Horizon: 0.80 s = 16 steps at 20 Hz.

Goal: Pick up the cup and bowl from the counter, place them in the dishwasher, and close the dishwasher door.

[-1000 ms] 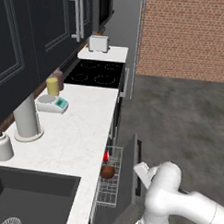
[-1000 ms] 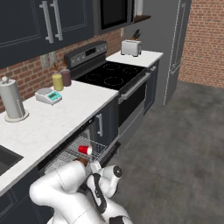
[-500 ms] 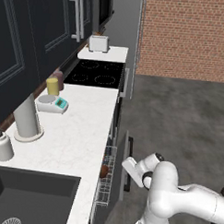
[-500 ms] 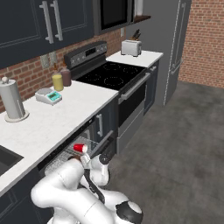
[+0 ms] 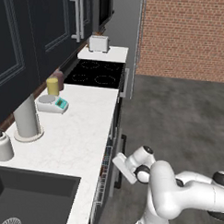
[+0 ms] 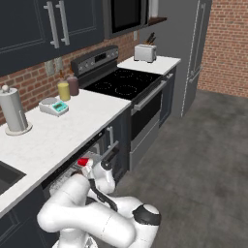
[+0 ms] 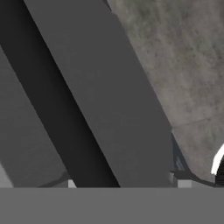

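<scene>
Flat, even rendered light all round, no glare and only faint shadows under the counter [image 5: 80, 144] edge, everything soft and slightly pixelated, the hand view darkest toward nine o'clock.

A toaster [image 5: 99, 43] sits beyond the black stove [image 5: 98, 73]; a scale [image 5: 52, 103] lies near a yellow jar [image 5: 52, 86].

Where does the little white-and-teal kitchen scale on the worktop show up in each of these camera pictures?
Left base view: the white-and-teal kitchen scale sits left of centre on the white counter, just below the yellow cylindrical jar.
Right base view: the scale is at the left, in front of the same jar.
Hand view: I cannot find it there.
Shared landmark: the black stove further along the counter.
</scene>
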Available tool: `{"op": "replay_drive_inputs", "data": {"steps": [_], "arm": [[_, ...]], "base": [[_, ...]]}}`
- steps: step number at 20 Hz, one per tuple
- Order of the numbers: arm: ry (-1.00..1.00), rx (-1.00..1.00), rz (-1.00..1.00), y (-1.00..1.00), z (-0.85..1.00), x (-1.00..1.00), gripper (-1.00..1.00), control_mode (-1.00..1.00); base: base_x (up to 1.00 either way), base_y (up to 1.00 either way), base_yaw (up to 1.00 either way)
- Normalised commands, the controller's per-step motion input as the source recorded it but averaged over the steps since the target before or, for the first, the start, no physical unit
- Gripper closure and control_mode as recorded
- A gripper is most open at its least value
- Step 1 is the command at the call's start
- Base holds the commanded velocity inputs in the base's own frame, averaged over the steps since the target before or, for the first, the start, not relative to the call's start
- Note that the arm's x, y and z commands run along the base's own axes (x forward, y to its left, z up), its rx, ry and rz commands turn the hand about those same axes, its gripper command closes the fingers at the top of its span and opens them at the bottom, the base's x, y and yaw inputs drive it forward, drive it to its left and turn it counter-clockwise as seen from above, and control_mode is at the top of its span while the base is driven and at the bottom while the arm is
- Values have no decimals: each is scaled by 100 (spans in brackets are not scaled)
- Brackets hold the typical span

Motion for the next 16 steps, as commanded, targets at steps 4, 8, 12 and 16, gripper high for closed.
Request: {"op": "replay_drive_inputs", "data": {"steps": [4, 8, 12, 16], "arm": [[8, 48, 6, 20, -8, 46, -100, -100], [6, 61, 7, 0, -26, 34, -100, -100], [2, 71, 7, -1, -48, 20, -100, -100], [0, 75, 6, 0, -50, 13, -100, -100]], "base": [[0, 0, 0], [0, 0, 0], [0, 0, 0], [0, 0, 0]]}}
